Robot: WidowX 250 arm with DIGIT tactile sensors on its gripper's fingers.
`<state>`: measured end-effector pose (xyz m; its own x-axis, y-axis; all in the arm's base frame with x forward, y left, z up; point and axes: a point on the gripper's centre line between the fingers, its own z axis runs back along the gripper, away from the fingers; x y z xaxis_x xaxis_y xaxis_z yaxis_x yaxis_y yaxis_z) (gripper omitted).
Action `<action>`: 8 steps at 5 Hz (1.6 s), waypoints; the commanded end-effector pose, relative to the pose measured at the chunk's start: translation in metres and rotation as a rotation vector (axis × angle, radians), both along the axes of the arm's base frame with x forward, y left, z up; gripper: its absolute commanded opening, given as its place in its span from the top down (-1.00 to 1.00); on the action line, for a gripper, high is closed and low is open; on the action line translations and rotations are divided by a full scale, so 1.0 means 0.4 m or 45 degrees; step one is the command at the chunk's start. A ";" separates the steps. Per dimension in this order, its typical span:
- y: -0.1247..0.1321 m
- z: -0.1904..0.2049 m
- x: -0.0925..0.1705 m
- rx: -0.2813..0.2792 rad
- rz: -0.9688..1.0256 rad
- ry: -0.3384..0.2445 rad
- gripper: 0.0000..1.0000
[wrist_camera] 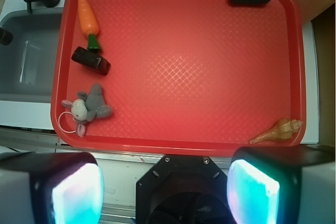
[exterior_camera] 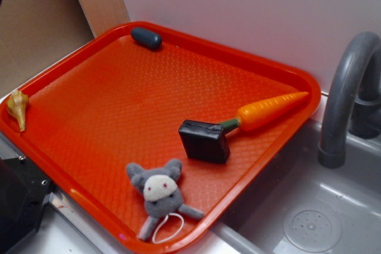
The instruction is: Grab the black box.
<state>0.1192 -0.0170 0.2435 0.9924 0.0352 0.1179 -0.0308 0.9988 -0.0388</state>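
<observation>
An orange-red plastic tray (exterior_camera: 107, 87) with a raised rim and a fine diamond-embossed floor fills most of both views. The black box (exterior_camera: 204, 140) is a small glossy squarish block with softly rounded edges; it lies flat on the tray floor near the right rim in the exterior view, and its shiny top catches pale highlights. Just beside its far right corner is the green stem of a smooth orange plastic carrot (exterior_camera: 268, 111), which tapers toward the tray's far right corner. Near the box, toward the front rim, a fuzzy grey plush toy (exterior_camera: 159, 191) with a white face lies flat, a thin white loop at its lower end. A dark blue-grey pill-shaped object (exterior_camera: 146, 37) rests against the far rim, and a ridged tan spiral shell (exterior_camera: 18, 109) lies at the left rim, well apart from the box.

Right of the tray is a grey sink basin (exterior_camera: 309, 206) with a round drain and a curved grey faucet (exterior_camera: 345, 93). A pale wall stands behind.

In the wrist view the hand (wrist_camera: 165, 182) hangs over the bench edge beside the tray, its two pale-padded fingers (wrist_camera: 76, 195) spread wide apart with nothing between them, well away from the box.
</observation>
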 end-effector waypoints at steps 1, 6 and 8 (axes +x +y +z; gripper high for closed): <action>0.000 0.000 0.000 0.000 0.000 0.000 -1.00; -0.143 -0.349 0.225 0.200 -0.767 -0.006 -1.00; -0.224 -0.356 0.184 0.193 -1.036 -0.124 -1.00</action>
<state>0.1937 -0.0966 0.0918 0.7051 -0.7010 0.1066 0.6913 0.7131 0.1165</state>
